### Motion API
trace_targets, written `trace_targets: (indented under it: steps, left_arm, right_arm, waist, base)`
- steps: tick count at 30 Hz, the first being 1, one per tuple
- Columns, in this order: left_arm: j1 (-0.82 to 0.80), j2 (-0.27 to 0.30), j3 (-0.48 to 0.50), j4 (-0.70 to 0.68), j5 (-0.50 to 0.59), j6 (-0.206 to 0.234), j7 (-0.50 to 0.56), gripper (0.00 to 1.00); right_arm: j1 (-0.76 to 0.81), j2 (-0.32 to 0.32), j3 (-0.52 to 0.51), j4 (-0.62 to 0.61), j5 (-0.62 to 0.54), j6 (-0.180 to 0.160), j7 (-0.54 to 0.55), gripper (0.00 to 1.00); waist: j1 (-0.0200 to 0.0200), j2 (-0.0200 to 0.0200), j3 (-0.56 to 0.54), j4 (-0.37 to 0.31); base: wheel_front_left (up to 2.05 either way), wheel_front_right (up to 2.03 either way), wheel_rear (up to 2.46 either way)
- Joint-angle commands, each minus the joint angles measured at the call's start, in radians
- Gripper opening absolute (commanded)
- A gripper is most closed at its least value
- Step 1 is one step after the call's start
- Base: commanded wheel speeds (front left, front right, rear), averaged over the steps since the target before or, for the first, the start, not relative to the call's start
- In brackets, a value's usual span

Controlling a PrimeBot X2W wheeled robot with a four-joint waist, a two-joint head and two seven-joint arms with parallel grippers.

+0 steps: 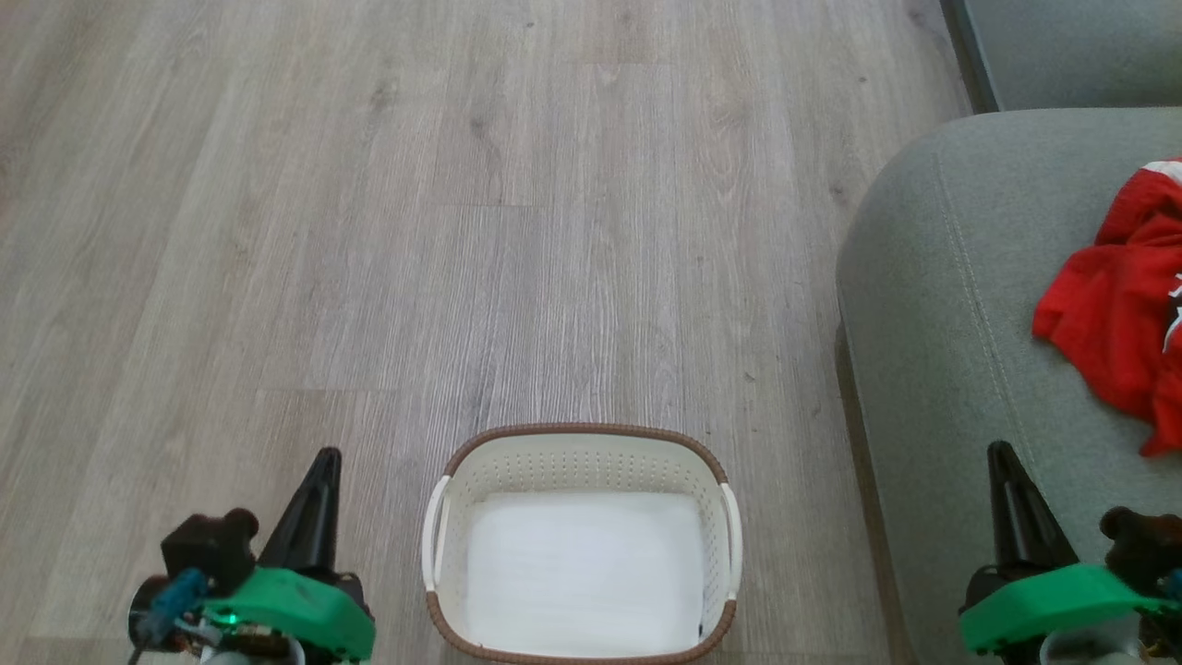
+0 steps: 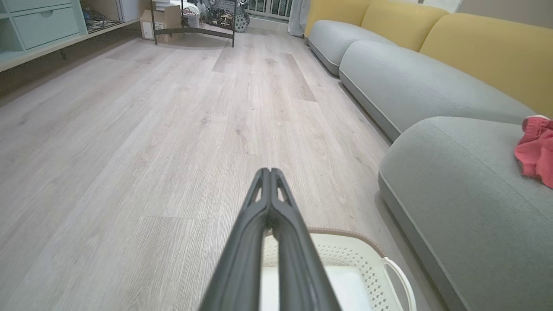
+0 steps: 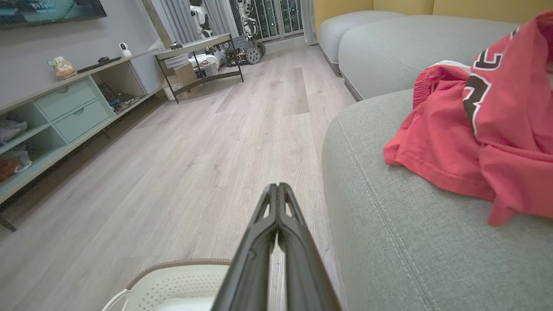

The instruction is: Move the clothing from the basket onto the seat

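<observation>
Left gripper [image 1: 325, 459] just left of basket [image 1: 582, 430], fingers pressed together, holding nothing. Right gripper [image 1: 1000, 454] well right of basket, over grey seat [image 1: 933, 351], fingers likewise pressed together, empty. Basket on wood floor [image 1: 369, 231], bare white bottom showing. Red clothing [image 1: 1122, 305] crumpled on seat, far right of basket.
</observation>
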Motion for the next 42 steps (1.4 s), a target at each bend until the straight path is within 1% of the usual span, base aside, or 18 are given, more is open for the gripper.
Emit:
trace_targets:
  steps: [1, 42]
  left_arm:
    - [-0.044, 0.007, 0.017, -0.033, -0.026, -0.005, 0.006, 0.0]
    - [-0.069, -0.044, 0.129, -0.027, -0.445, -0.036, 0.124, 0.0]
  right_arm:
    - [-0.032, -0.009, -0.005, -0.03, 0.027, 0.0, 0.008, 0.0]
    - [-0.09, 0.02, -0.023, -0.004, 0.448, 0.0, 0.122, 0.0]
  waist:
    - [0.0, 0.0, 0.0, -0.001]
    - [0.0, 0.0, -0.009, -0.022]
  base:
    - [0.0, 0.0, 0.0]
    - [0.0, 0.0, 0.0]
